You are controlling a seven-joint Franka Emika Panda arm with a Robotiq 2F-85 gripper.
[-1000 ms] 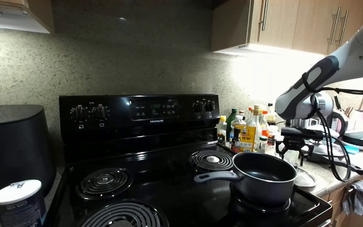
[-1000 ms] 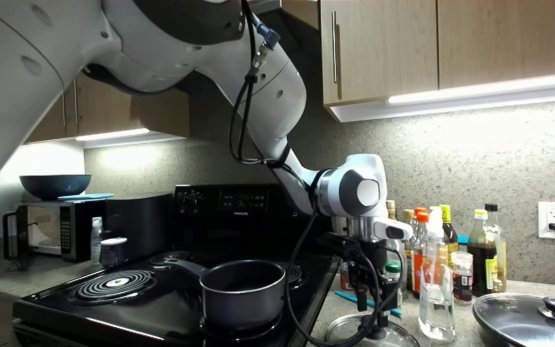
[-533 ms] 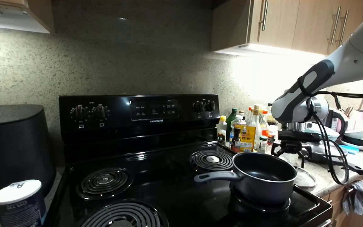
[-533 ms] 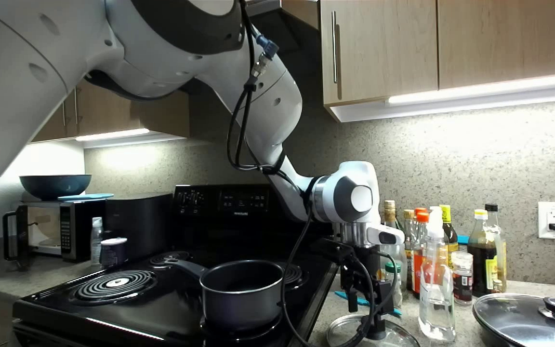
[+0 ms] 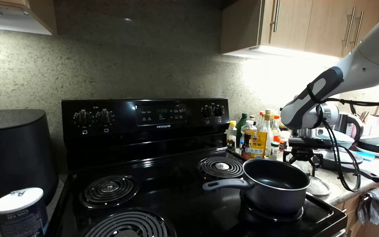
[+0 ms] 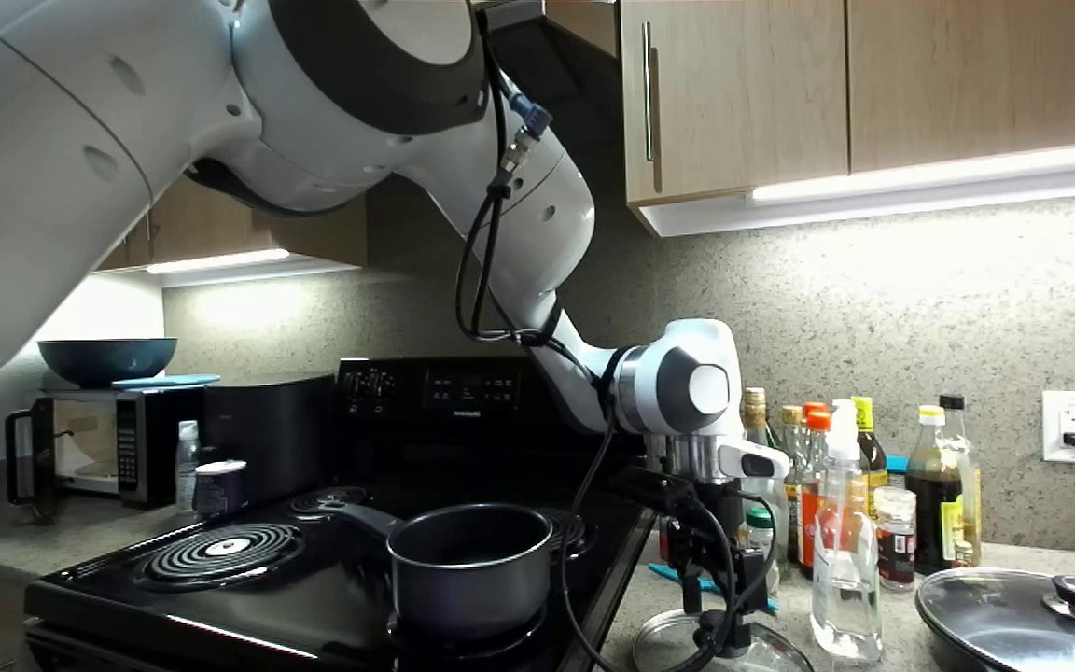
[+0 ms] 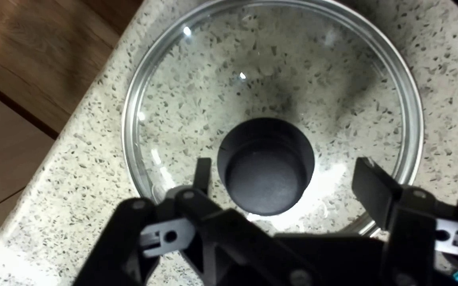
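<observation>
The claw [image 7: 286, 178] hangs low with its two fingers [image 7: 202, 174] apart, one at each side of a black knob [image 7: 265, 171], and nothing seems to be held between them; how far down they reach beside it, I cannot tell. The knob belongs to a round glass lid [image 7: 261, 83], which lies flat on the speckled bench [image 7: 66, 174]. In the wrist view the knob is nearer to the finger at left, so a closing from here could press it from one side first and make the lid slide on this smooth surface. Because the lid lies near the edge of the bench, a slide in that direction might bring it down to the floor [image 7: 34, 47]. If the fingers are too high, they would pinch only the top of the knob, and it could slip out. A spray bottle [image 6: 844, 569] stands near the lid and could be knocked over by a sideways swing. Farther away, in both exterior views, a grey pot [image 6: 469, 583] stands on the stove [image 6: 323, 607].
</observation>
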